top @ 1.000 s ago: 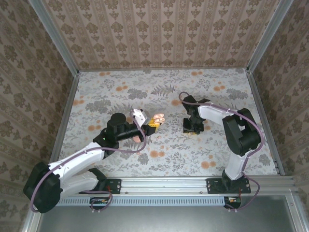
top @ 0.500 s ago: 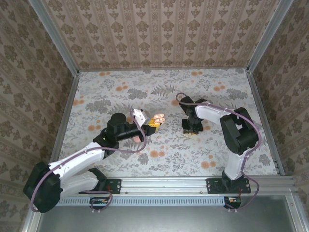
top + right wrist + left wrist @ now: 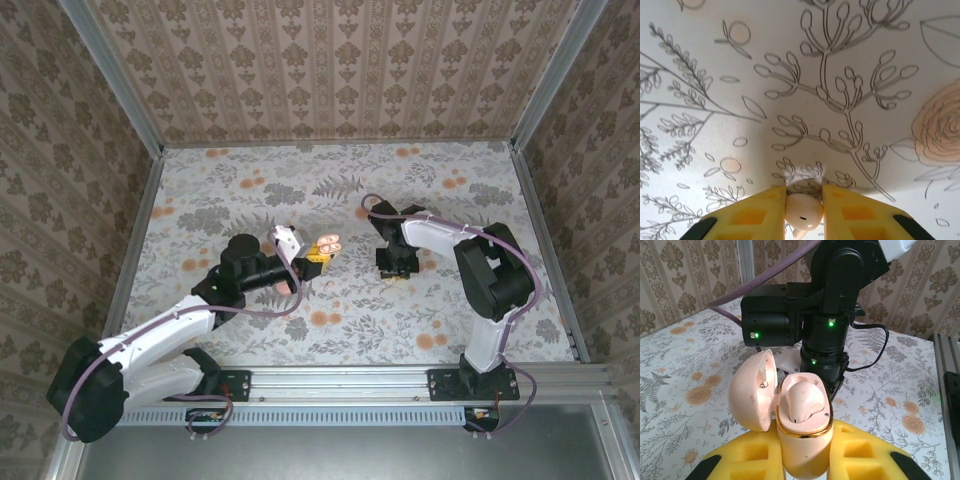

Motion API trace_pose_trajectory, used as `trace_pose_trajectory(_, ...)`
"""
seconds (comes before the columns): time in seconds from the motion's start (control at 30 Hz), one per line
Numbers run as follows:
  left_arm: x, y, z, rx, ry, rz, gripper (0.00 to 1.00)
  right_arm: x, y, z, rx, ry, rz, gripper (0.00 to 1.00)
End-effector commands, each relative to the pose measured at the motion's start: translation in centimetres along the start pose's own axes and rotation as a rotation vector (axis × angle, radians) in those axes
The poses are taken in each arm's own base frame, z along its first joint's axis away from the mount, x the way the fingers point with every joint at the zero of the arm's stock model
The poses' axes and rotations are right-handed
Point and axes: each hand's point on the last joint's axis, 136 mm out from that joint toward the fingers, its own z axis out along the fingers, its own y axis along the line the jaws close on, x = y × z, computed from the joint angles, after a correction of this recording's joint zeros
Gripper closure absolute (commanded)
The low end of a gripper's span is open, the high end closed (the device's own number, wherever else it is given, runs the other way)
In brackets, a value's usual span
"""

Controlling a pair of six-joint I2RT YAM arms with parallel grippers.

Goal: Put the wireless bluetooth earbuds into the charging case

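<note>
Centrally, right jaws pinch an earbud (image 3: 802,212), well apart from the walls (image 3: 340,70).

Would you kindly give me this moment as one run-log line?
left gripper: holds open charging case, first earbud seated | right gripper: pads closed on second earbud on table

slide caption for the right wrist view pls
Right gripper pinching a cream earbud between its yellow pads, over the floral table
</note>
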Motion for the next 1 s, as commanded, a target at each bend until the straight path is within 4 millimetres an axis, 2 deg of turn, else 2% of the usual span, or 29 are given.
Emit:
trace_pose_trajectory(0.0,-1.1,-0.3,-0.3,0.006,-0.026,0.029,1.0,0.1,-0.6,-2.6,0.029,-0.039,-0.012,0.77)
trace_pose_trajectory(0.17,-1.3,-0.3,-0.2,0.007,-0.034,0.025,1.0,-0.4,-0.7,-5.4,0.02,-0.121,-0.006,0.78)
trace_pose_trajectory(0.27,-1.4,-0.3,0.0,0.012,-0.04,0.022,1.0,-0.8,-0.7,-7.7,0.014,-0.196,-0.008,0.79)
trace_pose_trajectory(0.6,-2.6,-0.6,0.9,0.027,-0.067,0.026,1.0,-2.1,0.7,-18.2,-0.051,-0.556,-0.045,0.82)
trace_pose_trajectory(0.63,-2.6,-0.6,1.1,0.03,-0.067,0.026,1.0,-1.9,0.9,-19.7,-0.074,-0.602,-0.05,0.82)
trace_pose_trajectory(0.73,-3.1,-0.6,1.4,0.031,-0.078,0.012,1.0,-1.6,1.4,-22.2,-0.121,-0.69,-0.06,0.82)
trace_pose_trajectory(0.97,-4.8,-0.6,1.9,0.039,-0.114,-0.026,1.0,-0.6,3.3,-26.8,-0.254,-0.844,-0.113,0.83)
